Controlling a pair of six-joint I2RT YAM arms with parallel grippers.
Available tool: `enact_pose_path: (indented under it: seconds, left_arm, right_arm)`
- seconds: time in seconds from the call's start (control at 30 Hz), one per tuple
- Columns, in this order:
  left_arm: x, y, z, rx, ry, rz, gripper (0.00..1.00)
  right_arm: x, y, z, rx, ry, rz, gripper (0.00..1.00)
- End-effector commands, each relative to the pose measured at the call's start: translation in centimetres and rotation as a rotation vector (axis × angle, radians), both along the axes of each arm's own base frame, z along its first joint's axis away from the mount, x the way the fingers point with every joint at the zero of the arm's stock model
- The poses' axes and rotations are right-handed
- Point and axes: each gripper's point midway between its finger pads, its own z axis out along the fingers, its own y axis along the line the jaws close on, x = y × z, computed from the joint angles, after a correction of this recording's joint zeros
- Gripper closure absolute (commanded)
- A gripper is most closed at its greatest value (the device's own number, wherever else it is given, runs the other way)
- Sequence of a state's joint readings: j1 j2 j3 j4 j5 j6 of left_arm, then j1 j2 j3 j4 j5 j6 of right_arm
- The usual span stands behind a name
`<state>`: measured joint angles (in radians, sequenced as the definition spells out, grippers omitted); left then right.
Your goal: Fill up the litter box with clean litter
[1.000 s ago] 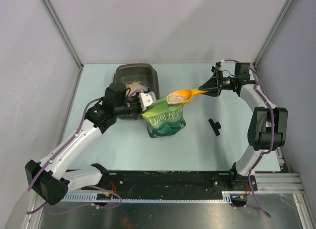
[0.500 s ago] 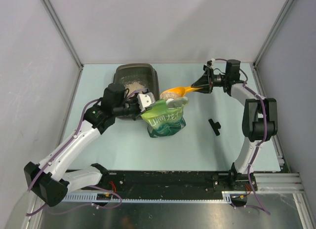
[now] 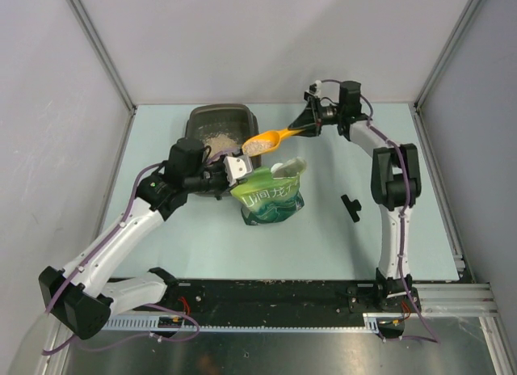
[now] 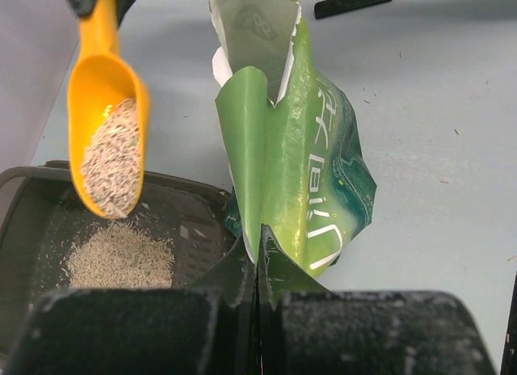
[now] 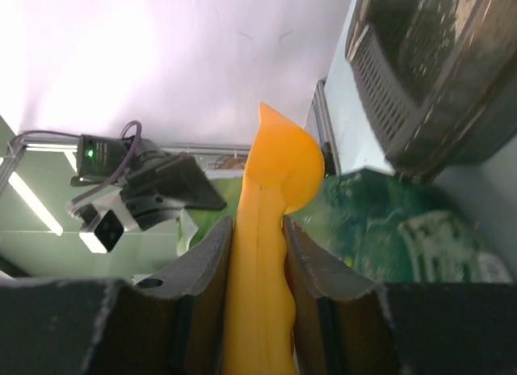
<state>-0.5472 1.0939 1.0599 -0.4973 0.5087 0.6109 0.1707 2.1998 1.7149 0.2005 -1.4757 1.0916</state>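
Pale blue-green table (image 3: 323, 238) w/ grey walls (image 3: 266, 44) on 3 sides, metal corner posts (image 3: 98, 45).

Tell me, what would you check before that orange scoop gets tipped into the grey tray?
1. Grip: the right gripper is shut on the handle of the orange scoop. Ok.
2. Load: clean litter fills the scoop's bowl, and none is seen falling. Ok.
3. Position: from above, only the scoop's tip is past the rim of the litter box. Most of the bowl hangs outside. Not ok.
4. Pouch: the left gripper pinches the green pouch, which stands open beside the box. Ok.
5. Room: the box holds one small pile and much of its floor is bare. Ok.
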Motion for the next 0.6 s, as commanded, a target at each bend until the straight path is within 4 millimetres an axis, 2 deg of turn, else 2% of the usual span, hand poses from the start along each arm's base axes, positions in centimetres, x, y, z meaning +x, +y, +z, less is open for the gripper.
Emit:
enact_pose_path:
  seconds: [0.0,0.03,0.07,0.1,0.2,0.27,0.37,0.43,0.5,0.53,0.57]
  left_arm:
    - [-1.2,1.3,-1.9,0.060,0.058,-0.005,1.00]
    - [-1.2,1.3,-2.0,0.060,0.067,-0.001,1.00]
    - [-1.3,1.4,-2.1,0.061,0.074,0.004,1.00]
    - [-1.3,1.5,-2.1,0.060,0.077,0.006,1.00]
    - [-1.5,1.6,-2.2,0.072,0.087,-0.001,1.00]
    - [-1.6,1.5,-2.3,0.072,0.099,-0.007,1.00]
    - [-1.8,1.4,-2.4,0.064,0.112,-0.012,1.00]
    - [-2.0,1.3,-2.5,0.061,0.117,-0.019,1.00]
    - [-2.3,1.3,-2.6,0.055,0.124,-0.024,1.00]
    - [-2.4,1.3,-2.6,0.053,0.123,-0.026,1.00]
    - [-2.6,1.3,-2.8,0.052,0.130,-0.029,1.00]
  right_arm:
    - [3.7,2.7,0.0,-0.001,-0.103,-0.017,1.00]
    - [4.2,3.7,0.0,-0.007,-0.116,-0.014,1.00]
    - [4.9,4.4,-1.2,-0.037,-0.048,-0.022,1.00]
    - [6.6,5.3,-0.3,-0.028,-0.178,-0.032,1.00]
    - [8.3,8.1,-1.2,-0.062,-0.271,-0.091,1.00]
    - [8.0,10.0,-2.1,-0.073,-0.279,-0.088,1.00]
    - [8.0,11.9,-3.9,-0.108,-0.317,-0.100,1.00]
    - [7.7,13.2,-3.3,-0.101,-0.401,-0.089,1.00]
    - [8.3,13.7,-2.7,-0.124,-0.458,-0.132,1.00]
    - [8.8,13.7,-1.9,-0.128,-0.528,-0.155,1.00]
    - [10.2,13.5,-1.8,-0.162,-0.575,-0.222,1.00]
